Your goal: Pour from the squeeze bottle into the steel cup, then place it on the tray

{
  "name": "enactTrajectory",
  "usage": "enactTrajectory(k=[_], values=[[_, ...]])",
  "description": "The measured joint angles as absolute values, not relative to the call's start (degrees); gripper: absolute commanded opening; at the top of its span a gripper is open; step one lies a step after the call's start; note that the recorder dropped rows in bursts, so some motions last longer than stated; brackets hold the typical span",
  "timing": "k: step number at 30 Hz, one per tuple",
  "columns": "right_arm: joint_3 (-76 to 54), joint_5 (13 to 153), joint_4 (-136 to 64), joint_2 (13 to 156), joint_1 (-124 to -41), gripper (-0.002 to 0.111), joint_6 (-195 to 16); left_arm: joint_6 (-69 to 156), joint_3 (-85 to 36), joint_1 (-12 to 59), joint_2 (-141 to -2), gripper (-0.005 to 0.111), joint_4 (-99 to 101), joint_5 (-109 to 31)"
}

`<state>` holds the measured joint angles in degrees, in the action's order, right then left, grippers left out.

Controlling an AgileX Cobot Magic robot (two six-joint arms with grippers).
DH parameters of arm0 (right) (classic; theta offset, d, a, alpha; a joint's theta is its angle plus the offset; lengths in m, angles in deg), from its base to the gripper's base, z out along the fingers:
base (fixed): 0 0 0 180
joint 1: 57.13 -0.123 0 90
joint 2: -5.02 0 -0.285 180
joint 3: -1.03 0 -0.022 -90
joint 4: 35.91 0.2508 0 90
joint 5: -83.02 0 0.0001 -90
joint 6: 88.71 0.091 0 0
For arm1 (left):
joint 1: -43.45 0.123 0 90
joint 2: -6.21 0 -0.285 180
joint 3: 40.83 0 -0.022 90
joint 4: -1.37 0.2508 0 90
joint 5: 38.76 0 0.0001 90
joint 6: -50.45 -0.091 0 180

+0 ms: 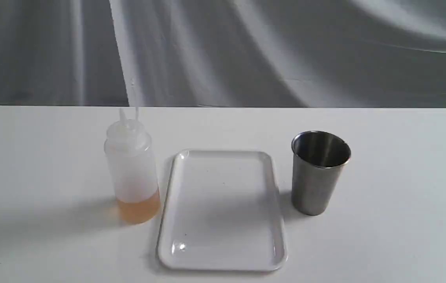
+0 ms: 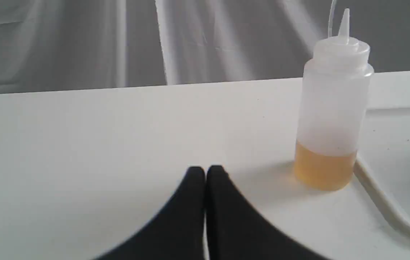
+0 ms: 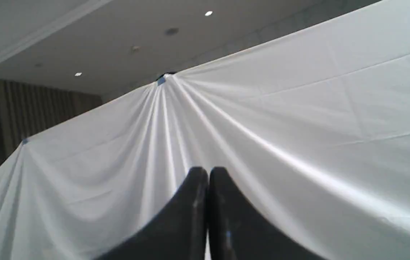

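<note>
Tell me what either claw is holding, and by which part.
Nothing. The left claw is shut, clear of the squeeze bottle; the right claw is shut and empty.

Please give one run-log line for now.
left gripper: shut, empty | right gripper: shut, empty | squeeze bottle: upright beside tray | steel cup: upright

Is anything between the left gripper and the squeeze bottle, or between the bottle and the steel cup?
Only bare table lies between the left gripper and the squeeze bottle. The tray lies flat between bottle and steel cup; lifting should clear it.
</note>
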<state>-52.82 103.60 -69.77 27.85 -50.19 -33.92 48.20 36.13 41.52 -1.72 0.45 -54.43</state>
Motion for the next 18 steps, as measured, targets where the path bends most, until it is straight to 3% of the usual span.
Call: enactTrajectory(k=[7, 18], values=[[-45.53, 104.47, -89.15, 35.44, -52.42, 0.000, -18.05, 48.20, 36.13, 41.52, -1.72, 0.000, 0.45, -54.43], [-33.93, 109.57, -92.19, 42.55, -52.42, 0.000, -12.87, 48.20, 36.13, 41.52, -1.72, 0.000, 0.45, -54.43]])
